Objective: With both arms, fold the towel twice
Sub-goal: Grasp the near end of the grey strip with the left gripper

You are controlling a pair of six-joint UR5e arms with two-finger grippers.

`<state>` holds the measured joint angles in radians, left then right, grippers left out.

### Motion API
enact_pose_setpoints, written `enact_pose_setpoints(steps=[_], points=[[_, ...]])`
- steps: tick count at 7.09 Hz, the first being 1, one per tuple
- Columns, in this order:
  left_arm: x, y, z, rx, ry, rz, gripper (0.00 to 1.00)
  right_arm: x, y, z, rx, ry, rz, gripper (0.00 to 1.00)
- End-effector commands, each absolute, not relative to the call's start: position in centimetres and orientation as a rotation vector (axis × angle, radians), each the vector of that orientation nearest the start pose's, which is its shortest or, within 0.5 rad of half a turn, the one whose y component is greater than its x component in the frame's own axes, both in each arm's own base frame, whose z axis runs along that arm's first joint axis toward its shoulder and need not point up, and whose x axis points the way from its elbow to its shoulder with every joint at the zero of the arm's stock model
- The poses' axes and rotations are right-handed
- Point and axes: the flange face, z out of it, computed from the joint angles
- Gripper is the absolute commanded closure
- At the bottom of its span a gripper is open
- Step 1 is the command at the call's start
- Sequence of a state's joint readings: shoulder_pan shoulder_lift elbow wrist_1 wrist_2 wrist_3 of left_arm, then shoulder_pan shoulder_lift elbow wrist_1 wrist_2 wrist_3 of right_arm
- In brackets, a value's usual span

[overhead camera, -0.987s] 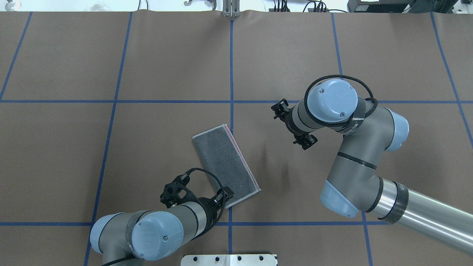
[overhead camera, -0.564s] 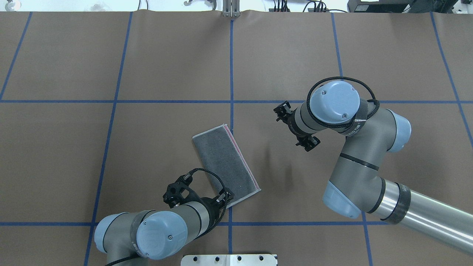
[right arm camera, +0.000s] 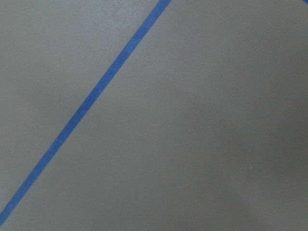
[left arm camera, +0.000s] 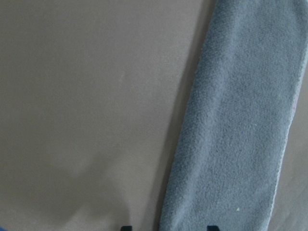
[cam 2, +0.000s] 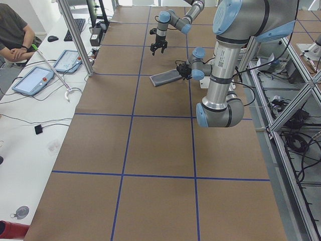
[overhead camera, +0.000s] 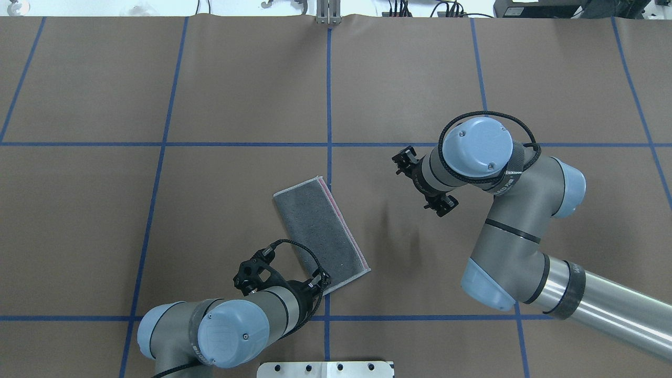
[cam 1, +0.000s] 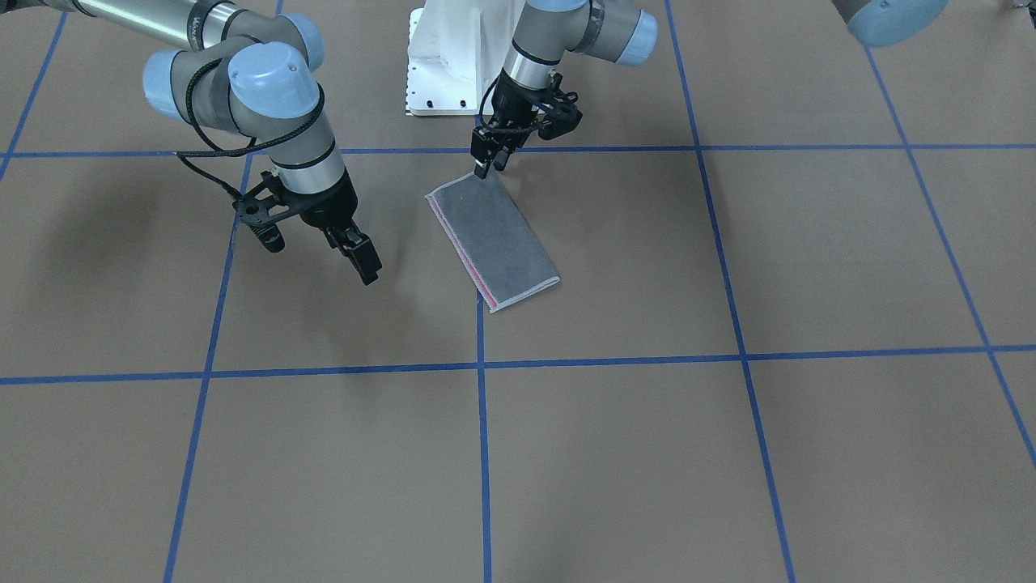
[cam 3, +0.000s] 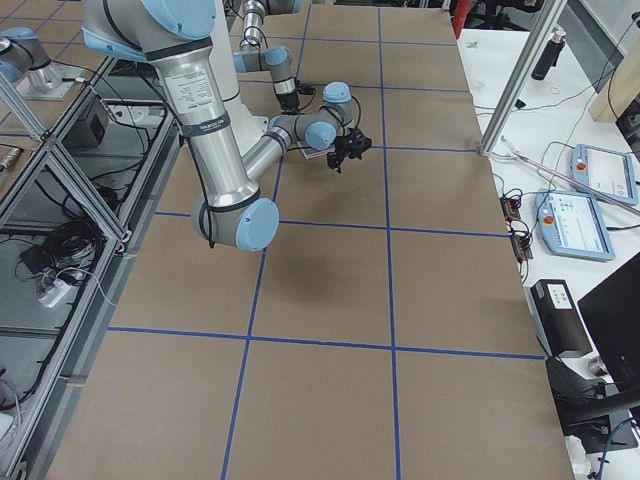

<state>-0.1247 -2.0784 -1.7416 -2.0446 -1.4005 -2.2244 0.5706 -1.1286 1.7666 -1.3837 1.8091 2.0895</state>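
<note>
A brown table (overhead camera: 236, 89) marked into large squares by blue tape lines (overhead camera: 329, 94) fills the room's middle. A white side desk (cam 2: 30, 130) runs along its far edge, and a person (cam 2: 12, 25) sits at that desk's end. Counted: one towel (overhead camera: 320, 236), two arms, two claws, one white pedestal base (cam 1: 441, 65), and two tablets (cam 2: 37, 80) on the desk. In the overhead view the towel lies flat toward 6 o'clock from the table's centre, across the middle tape line. It is folded into a long strip, grey face up, with a pink edge along its 3 o'clock side, slanting from 11 to 5 o'clock. The left arm (overhead camera: 231, 331) reaches in from 7 o'clock. The left gripper (cam 1: 488, 166) sits at the strip's 6 o'clock corner with its jaws parted and holding nothing. In its wrist view one fingertip is over bare table and the other over cloth; whether they touch the cloth is unclear. The right arm (overhead camera: 509, 236) holds the right gripper (cam 1: 364, 263) at the towel's 2 o'clock, well apart from it, above bare table. Its jaws stand fully open.
</note>
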Motion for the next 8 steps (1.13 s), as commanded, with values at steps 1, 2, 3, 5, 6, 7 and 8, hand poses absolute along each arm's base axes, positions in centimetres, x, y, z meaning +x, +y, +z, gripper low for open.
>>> enact_pose_setpoints(steps=[1, 2, 3, 5, 6, 7, 8], points=[[62.1, -22.9, 23.5, -0.161, 1.184, -0.786, 0.8, -47.5, -43.6, 30.8, -0.21, -0.854, 0.922, 0.0], [62.2, -22.9, 23.6, -0.161, 1.181, -0.787, 0.85, -47.5, -43.5, 31.2, -0.211, -0.848, 0.924, 0.0], [62.2, -22.9, 23.5, -0.161, 1.183, -0.787, 0.92, -47.5, -43.6, 31.2, -0.209, -0.847, 0.925, 0.0], [62.1, -23.1, 22.3, -0.164, 1.203, -0.786, 1.0, -47.6, -43.5, 31.1, -0.208, -0.85, 0.924, 0.0], [61.8, -23.3, 22.2, -0.16, 1.206, -0.781, 1.0, -47.6, -43.5, 31.1, -0.208, -0.85, 0.924, 0.0], [61.5, -23.6, 22.1, -0.156, 1.211, -0.777, 1.0, -47.6, -43.6, 31.1, -0.207, -0.85, 0.924, 0.0], [60.6, -23.8, 21.6, -0.146, 1.223, -0.755, 1.0, -47.4, -43.8, 31.1, -0.206, -0.851, 0.926, 0.0]])
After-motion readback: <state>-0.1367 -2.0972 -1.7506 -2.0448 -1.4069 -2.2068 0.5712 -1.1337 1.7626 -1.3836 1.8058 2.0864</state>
